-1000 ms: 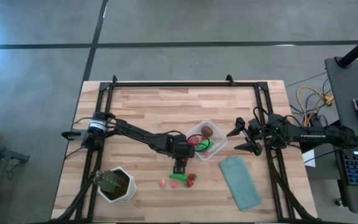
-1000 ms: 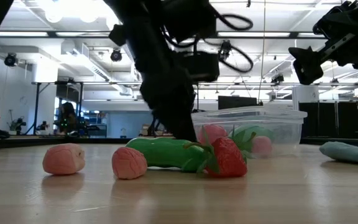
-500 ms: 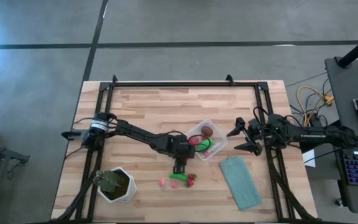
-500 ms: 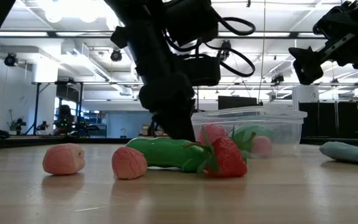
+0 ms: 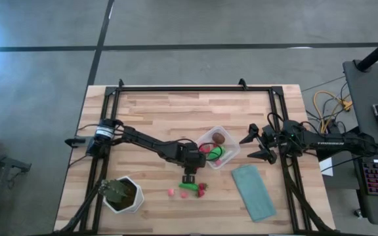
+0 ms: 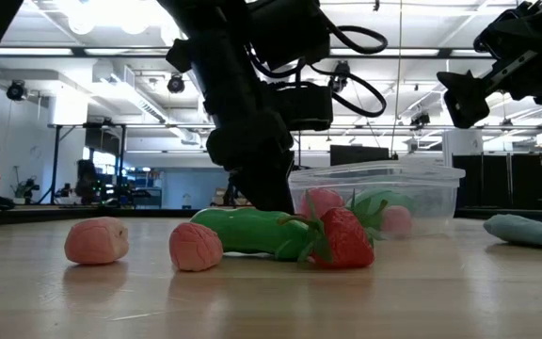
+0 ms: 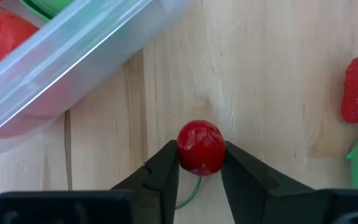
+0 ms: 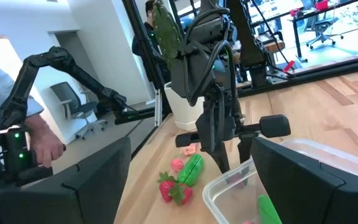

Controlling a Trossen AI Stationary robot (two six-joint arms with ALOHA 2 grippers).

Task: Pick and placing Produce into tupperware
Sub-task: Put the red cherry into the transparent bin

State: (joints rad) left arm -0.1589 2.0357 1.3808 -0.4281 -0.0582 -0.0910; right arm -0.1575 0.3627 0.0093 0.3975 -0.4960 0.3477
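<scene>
Now clamped: left end effector (image 7: 201, 163) shut on a small red cherry (image 7: 201, 147), fingers (image 7: 164, 171) down on the tabletop (image 5: 163, 118) just beside the tupperware (image 5: 218, 145), toward the near edge. Right end effector (image 5: 258, 144) spread open, waiting off the tupperware's right side, above the tabletop.

Risk, as a judgement: round, glossy cherry pinched only at its sides, so liable to squirt out on the lift. Thin green stem trailing between the fingers, liable to snag. Tupperware wall very close, so a low carry likely to knock the rim and shove the light container.

Already inside the tupperware: a brown oval (image 5: 220, 137), red and green pieces. Not yet in: green pepper (image 6: 248, 232) and strawberry (image 6: 344, 238) touching each other just beyond the cherry toward the near edge, two pink pieces (image 6: 97, 239) farther toward the left edge. Teal cloth (image 5: 252, 191) near the right corner, potted plant (image 5: 123, 194) at the left near corner, both well apart from the route.
</scene>
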